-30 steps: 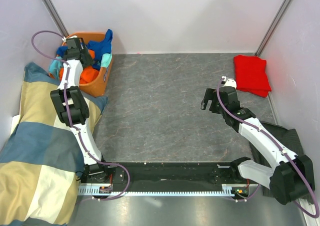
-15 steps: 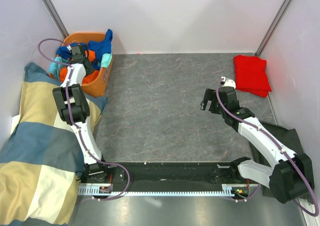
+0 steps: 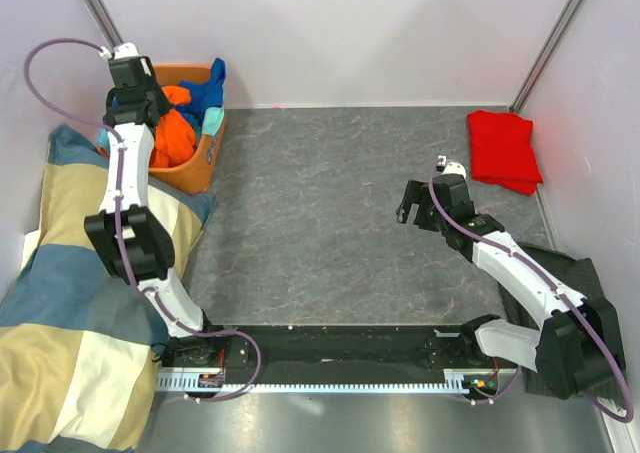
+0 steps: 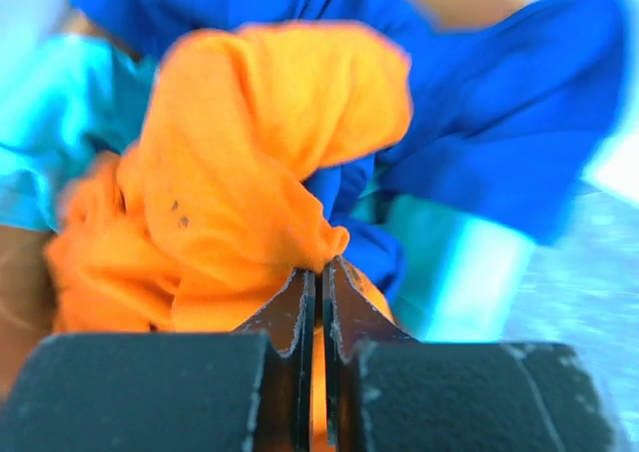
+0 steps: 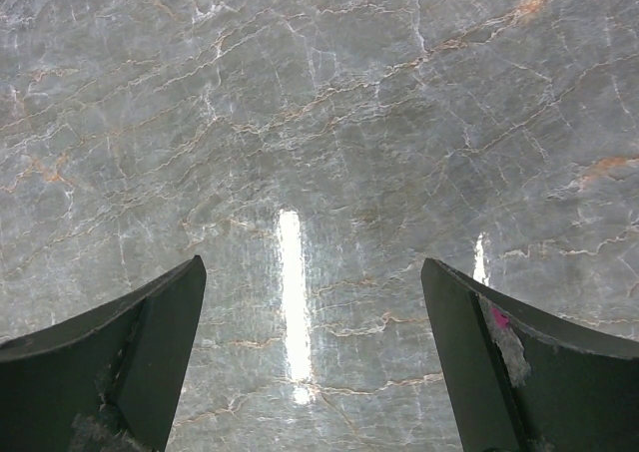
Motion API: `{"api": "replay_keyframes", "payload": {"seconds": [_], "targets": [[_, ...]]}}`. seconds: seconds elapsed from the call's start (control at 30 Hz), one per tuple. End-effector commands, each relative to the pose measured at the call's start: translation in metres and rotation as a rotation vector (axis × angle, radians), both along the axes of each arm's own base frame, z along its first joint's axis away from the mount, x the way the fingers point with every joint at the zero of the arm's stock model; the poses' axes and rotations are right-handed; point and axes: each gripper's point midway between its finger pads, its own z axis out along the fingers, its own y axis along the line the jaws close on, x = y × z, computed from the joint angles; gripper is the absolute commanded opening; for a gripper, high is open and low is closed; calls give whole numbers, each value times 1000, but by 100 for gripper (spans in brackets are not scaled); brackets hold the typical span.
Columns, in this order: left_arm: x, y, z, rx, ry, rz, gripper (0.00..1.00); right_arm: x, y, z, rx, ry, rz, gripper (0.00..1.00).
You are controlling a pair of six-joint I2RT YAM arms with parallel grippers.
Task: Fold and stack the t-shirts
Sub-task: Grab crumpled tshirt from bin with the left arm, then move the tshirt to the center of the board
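Inspection of the left arm: it reaches to the far left corner, above an orange basket (image 3: 206,159) that stands at the left edge of the surface (image 3: 330,223). The left fingers (image 4: 308,290) are pressed together with almost no gap, and a bunched fold of the orange t-shirt (image 4: 250,153) is pinched between their tips. The rest of that shirt lies crumpled in the basket. The wrist view is blurred, so finer detail of the cloth cannot be read.

Other contents of the basket: a royal blue t-shirt (image 3: 206,87) lies behind the orange one and drapes over the far rim; a turquoise t-shirt (image 3: 212,121) shows beside it at the right-hand rim. All three are loose and unfolded, touching one another.

Right arm: extended over the bare right half of the surface. The right fingers (image 3: 412,205) stand spread wide, holding nothing, with only grey marbled surface between them in the wrist view.

Red t-shirt (image 3: 503,151): folded into a flat rectangle, lying on the surface at the far right, next to the wall, well apart from the basket and a little beyond the right fingers.

Checked blanket (image 3: 70,303): heaped along the left side, its far end just beside the basket. A dark cloth (image 3: 566,265) lies partly under the right arm at the right edge.
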Motion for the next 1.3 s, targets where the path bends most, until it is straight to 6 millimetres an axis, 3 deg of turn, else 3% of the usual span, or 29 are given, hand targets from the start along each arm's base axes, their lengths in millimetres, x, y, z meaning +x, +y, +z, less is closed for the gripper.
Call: {"api": "replay_keyframes", "payload": {"seconds": [0.0,0.2,0.27,0.3,0.37,0.4,0.47,0.6,0.73,0.9,1.03,1.13,1.27], "targets": [[-13,-36,86,-14,-208,-94,2,5,8,6,38,-31,10,98],[-22,-90,151,-30,-346,-313,2,5,7,6,32,-32,17,98],[-20,-122,163,-41,-373,-429,2,5,8,7,34,-36,20,98],[-21,-134,181,-30,-412,-473,2,5,9,7,37,-39,20,98],[-22,-163,197,-21,-442,-559,2,5,10,8,42,-40,23,98],[-19,-167,214,-6,-479,-570,2,5,9,7,43,-39,22,98],[-19,-191,228,-2,-505,-616,2,4,10,9,45,-42,25,98],[-28,-187,283,34,-625,-578,2,3,9,14,48,-53,22,98],[-46,-176,318,87,-711,-535,2,5,9,16,43,-59,26,98],[-56,-174,326,71,-731,-538,2,8,11,17,41,-57,36,98],[-60,-207,324,-43,-743,-697,2,9,9,22,38,-72,29,98],[-55,-234,312,-101,-720,-794,2,10,2,32,17,-100,-1,98],[-56,-288,284,-145,-654,-929,2,14,-7,51,-17,-140,-30,98]]}}
